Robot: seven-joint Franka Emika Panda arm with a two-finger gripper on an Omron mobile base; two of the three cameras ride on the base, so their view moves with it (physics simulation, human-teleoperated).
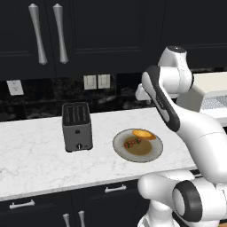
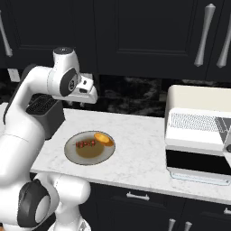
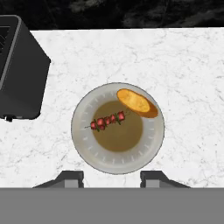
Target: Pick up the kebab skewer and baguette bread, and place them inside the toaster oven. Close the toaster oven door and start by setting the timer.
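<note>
Your kebab skewer [image 3: 107, 121] lies across the brown centre of the grey plate [image 3: 87, 151], red and dark chunks threaded along it, tilted slightly in the hand view. Just beside it, the baguette bread [image 3: 137, 103] rests on the plate's rim, an orange-golden oval partly over the edge of the brown centre; you cannot tell whether it touches the skewer's tip. From the left base view you see the same pair, skewer [image 1: 132, 142] at the plate's middle and bread [image 1: 143, 134] toward the far side.

The plate sits on the white marbled tabletop [image 3: 183, 65], near its front edge. To one side of it stands the dark grey slot toaster [image 1: 77, 126], apart from the plate. Well apart on the other side you find the toaster oven [image 2: 198, 131], cream-white, its rack visible through the opening; the toaster oven door [image 2: 198, 177] hangs down and open at the front.

The fingers [image 3: 113, 178] hang above the plate, their two dark tips at the plate's near rim in the hand view, and nothing lies between them. They are spread wide open, holding nothing. In the right base view the hand [image 2: 83, 90] sits high over the tabletop, behind and above the plate.

Dark cabinets [image 1: 88, 31] with silver handles run above, and dark drawers [image 2: 135, 198] below the tabletop.
</note>
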